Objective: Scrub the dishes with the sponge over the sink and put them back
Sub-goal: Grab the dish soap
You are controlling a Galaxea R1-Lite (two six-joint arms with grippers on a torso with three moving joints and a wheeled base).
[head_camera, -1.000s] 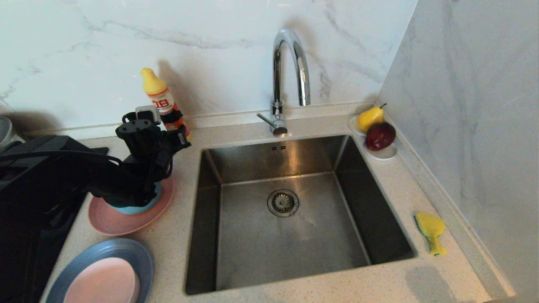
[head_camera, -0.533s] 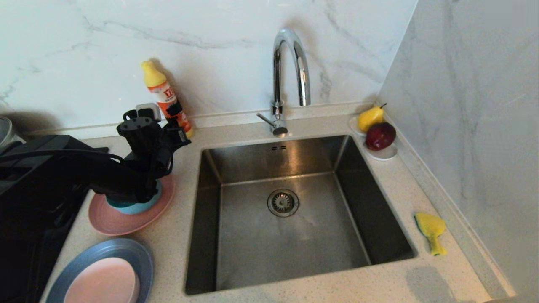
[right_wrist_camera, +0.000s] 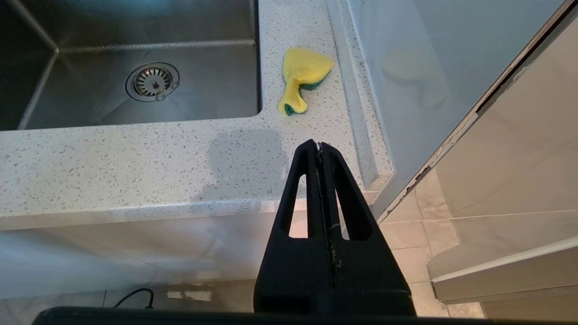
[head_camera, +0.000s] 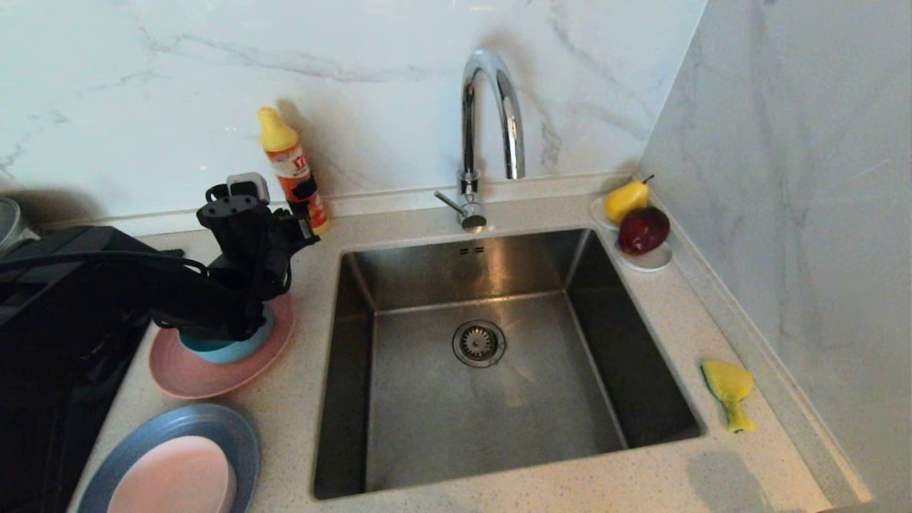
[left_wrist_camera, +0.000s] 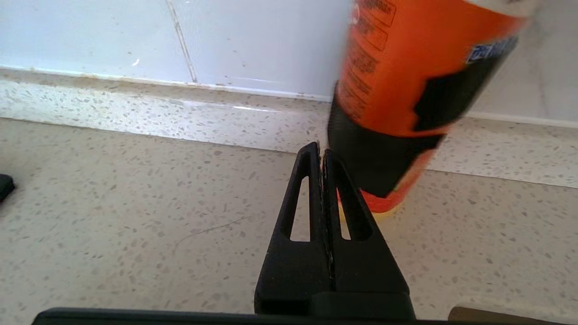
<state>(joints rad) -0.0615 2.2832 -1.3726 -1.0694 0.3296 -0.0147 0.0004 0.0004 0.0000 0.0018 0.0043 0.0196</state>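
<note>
Left pincer [left_wrist_camera: 321, 151] clamped empty beside the tilted bottle [left_wrist_camera: 406, 90]; right pincer [right_wrist_camera: 319, 146] closed, off-counter.

Teal bowl [head_camera: 228, 348] sits on salmon-pink plate [head_camera: 214, 370]; pale pink bowl [head_camera: 174, 476] on grey-blue plate [head_camera: 206, 424]. My sponge [head_camera: 728, 390] (yellow, crumpled) lies right of steel sink [head_camera: 491, 356].
</note>
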